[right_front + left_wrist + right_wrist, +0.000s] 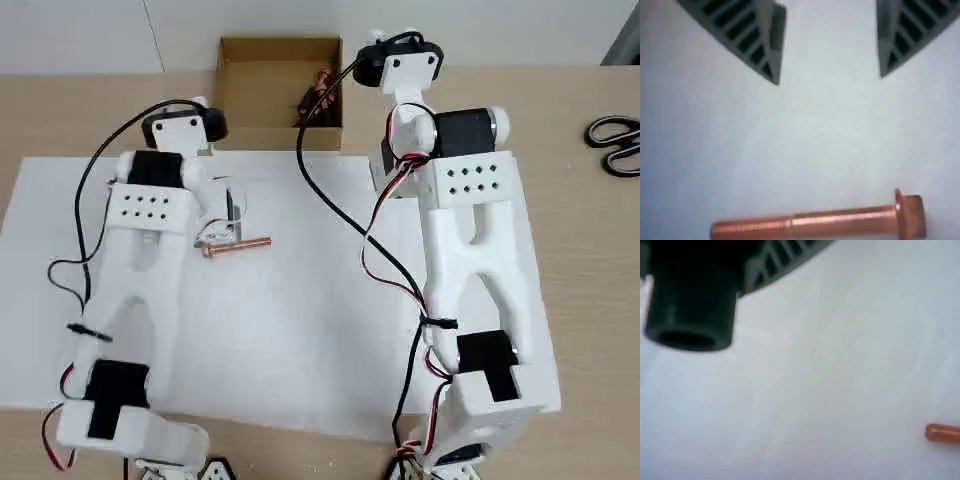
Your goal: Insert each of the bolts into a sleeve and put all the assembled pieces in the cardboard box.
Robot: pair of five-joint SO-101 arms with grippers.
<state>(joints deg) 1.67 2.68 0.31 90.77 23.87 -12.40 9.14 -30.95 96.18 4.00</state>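
— How far along is the job?
— Partway, by the look. Copper pieces (318,95) lie in the right side of the cardboard box (228,90), beyond the far edge of the white sheet (300,330). One bolt (238,245) lies loose on the sheet's far half.
— And the grippers?
— The left gripper (827,75) hangs just beside the bolt, jaws wide and empty. The right gripper (715,285) appears clamped on a black sleeve (690,310).
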